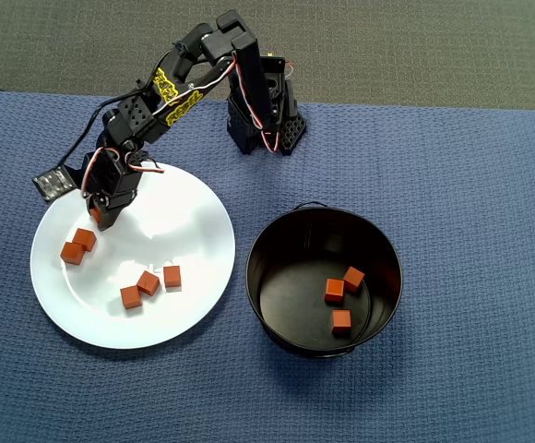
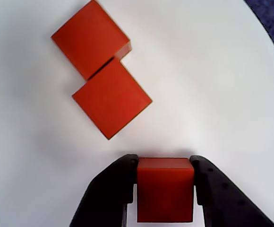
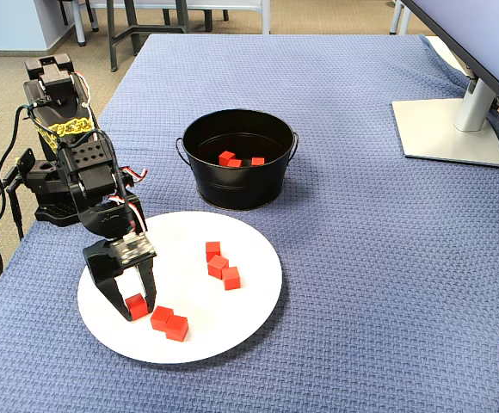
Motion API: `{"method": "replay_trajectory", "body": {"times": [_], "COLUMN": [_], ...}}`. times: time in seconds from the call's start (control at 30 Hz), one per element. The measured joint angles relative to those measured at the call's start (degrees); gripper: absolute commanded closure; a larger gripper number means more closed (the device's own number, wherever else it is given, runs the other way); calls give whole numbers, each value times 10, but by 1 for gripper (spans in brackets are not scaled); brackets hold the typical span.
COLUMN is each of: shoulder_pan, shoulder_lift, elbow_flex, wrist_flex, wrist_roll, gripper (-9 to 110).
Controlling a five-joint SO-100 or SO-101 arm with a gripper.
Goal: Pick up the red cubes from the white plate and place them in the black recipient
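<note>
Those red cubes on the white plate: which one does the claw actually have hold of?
The cube pinched between the gripper, at the plate's edge nearest the arm. The other five lie free: a touching pair beside it, three further off.

Black five-joint arm (image 3: 77, 163) with yellow cable wrap reaches forward from its base and bends down, wrist pointing near vertical. Black two-finger gripper (image 2: 165, 189) is clamped on a small orange-red cube (image 2: 165, 191), one finger (image 2: 111, 194) on each side, fingertips low at the surface.
</note>
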Motion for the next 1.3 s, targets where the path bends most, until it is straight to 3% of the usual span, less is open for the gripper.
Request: {"method": "replay_trajectory", "body": {"times": [0.33,0.57,0.6,0.67,0.73,0.83,0.9,1.1,1.3], "shoulder_pan": [-103,-297,-334,-405,-475,-585,-592,-396,-201], "shoulder_lift": [242,398,410,423,425,409,410,408,348], "elbow_flex": [-70,-91,-91,-91,-85,-85,-104,-133,-51], "wrist_flex": [252,396,402,401,394,403,433,439,301], "wrist_roll": [378,634,665,723,756,756,741,571,411], "gripper": [101,102,99,67,62,65,68,76,80]}}
